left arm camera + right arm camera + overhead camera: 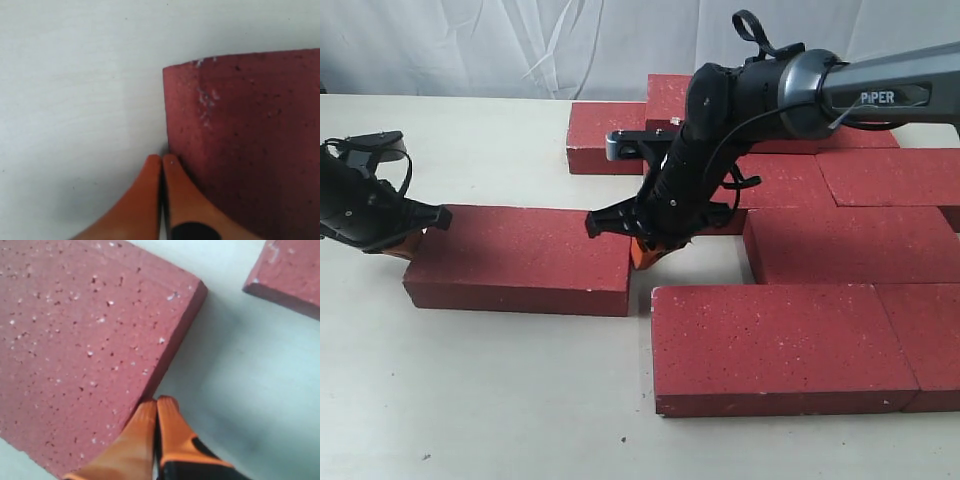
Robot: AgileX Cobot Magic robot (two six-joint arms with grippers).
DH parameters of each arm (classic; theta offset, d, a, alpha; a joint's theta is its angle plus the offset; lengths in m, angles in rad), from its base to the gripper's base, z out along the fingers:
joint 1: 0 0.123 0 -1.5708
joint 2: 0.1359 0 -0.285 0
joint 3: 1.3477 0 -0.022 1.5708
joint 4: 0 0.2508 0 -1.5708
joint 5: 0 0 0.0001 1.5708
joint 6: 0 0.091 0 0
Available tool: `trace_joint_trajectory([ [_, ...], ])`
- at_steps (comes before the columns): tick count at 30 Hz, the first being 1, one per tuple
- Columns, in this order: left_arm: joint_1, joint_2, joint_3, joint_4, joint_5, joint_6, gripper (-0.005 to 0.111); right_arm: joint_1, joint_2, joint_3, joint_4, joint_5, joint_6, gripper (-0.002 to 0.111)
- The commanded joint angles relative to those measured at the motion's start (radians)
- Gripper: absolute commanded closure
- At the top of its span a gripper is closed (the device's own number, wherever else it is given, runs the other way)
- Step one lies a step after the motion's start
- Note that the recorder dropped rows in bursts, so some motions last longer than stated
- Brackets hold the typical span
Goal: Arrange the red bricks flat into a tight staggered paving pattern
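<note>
A: Red bricks lie flat on the right, laid close together. One loose brick sits apart on the left.
B: Who has it?
A: Nobody grips it. The left jaws are squeezed together with nothing in them, touching its left end. The right jaws are squeezed together and empty too, at its right end.
B: So push?
A: I think so. Slide it slowly and straight, so it doesn't turn. The table is pale and smooth, with white cloth behind.
</note>
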Motion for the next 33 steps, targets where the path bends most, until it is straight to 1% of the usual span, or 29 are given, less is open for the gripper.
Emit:
trace_joint_trajectory([
  [1, -0.006, 0.001, -0.005, -0.008, 0.031, 0.0, 0.107, 0.0, -0.013, 0.0, -0.084, 0.014, 0.005, 0.109],
  [5, -0.006, 0.001, -0.003, -0.046, 0.027, 0.004, 0.107, -0.011, -0.043, 0.0, -0.232, 0.009, 0.128, 0.109],
  [8, -0.008, 0.001, -0.003, -0.049, 0.027, 0.004, 0.107, -0.043, -0.067, 0.0, -0.279, 0.003, 0.184, 0.109],
  [11, -0.008, 0.001, -0.003, -0.067, 0.027, 0.008, 0.107, -0.095, -0.087, 0.0, -0.273, 0.001, 0.186, 0.109],
  [13, -0.008, 0.001, -0.003, -0.099, 0.033, 0.046, 0.107, -0.118, -0.087, 0.0, -0.258, 0.001, 0.186, 0.109],
  [15, -0.008, 0.001, -0.003, -0.134, 0.037, 0.085, 0.107, -0.121, -0.087, 0.0, -0.247, 0.001, 0.186, 0.109],
  [21, -0.008, 0.001, -0.003, -0.173, 0.052, 0.085, 0.107, -0.121, -0.085, 0.0, -0.22, -0.009, 0.183, 0.109],
  [22, -0.008, 0.001, -0.003, -0.19, 0.061, 0.085, 0.107, -0.121, -0.085, 0.0, -0.22, -0.009, 0.182, 0.109],
  [23, -0.008, 0.001, -0.003, -0.205, 0.099, 0.085, 0.107, -0.121, -0.085, 0.0, -0.22, -0.009, 0.182, 0.109],
  [25, -0.008, 0.001, -0.003, -0.198, 0.139, 0.06, 0.107, -0.121, -0.085, 0.0, -0.22, -0.008, 0.182, 0.109],
  [30, -0.008, 0.001, -0.003, -0.129, 0.13, -0.023, 0.107, -0.121, -0.085, 0.0, -0.22, -0.008, 0.182, 0.109],
  [33, -0.008, 0.001, -0.003, -0.124, 0.129, -0.031, 0.107, -0.121, -0.085, 0.0, -0.22, -0.01, 0.18, 0.109],
])
